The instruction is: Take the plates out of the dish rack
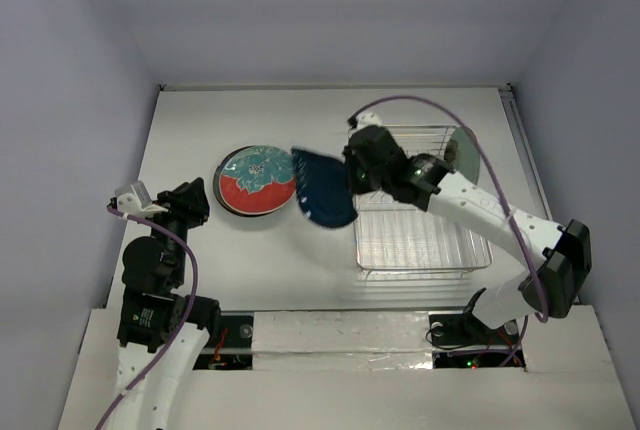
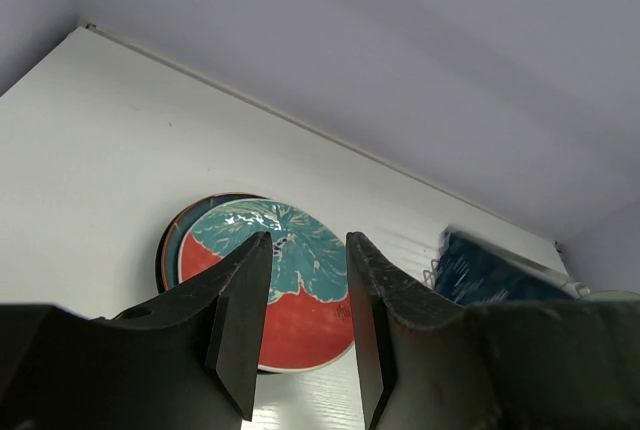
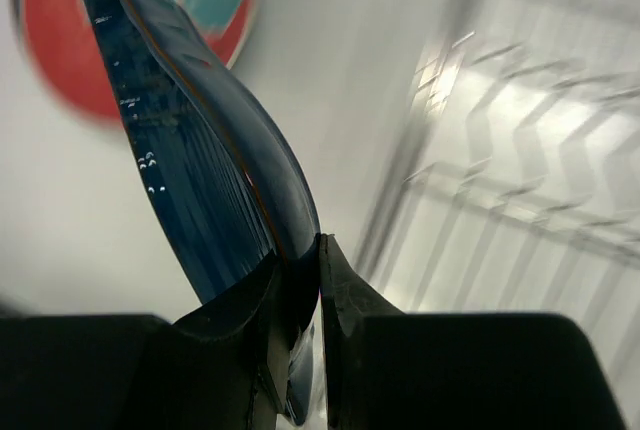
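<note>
One navy dish pinched edge-on in right gripper, mid-worktop, just left of dish rack. Red plate flat, left of centre. Left gripper narrowly open, empty, near left edge.

A glossy glaze is seen on the navy dish and the red plate; the rack is formed of shiny metal wire.

A lab test booth: a white table boxed in by plain pale-lilac walls.
</note>
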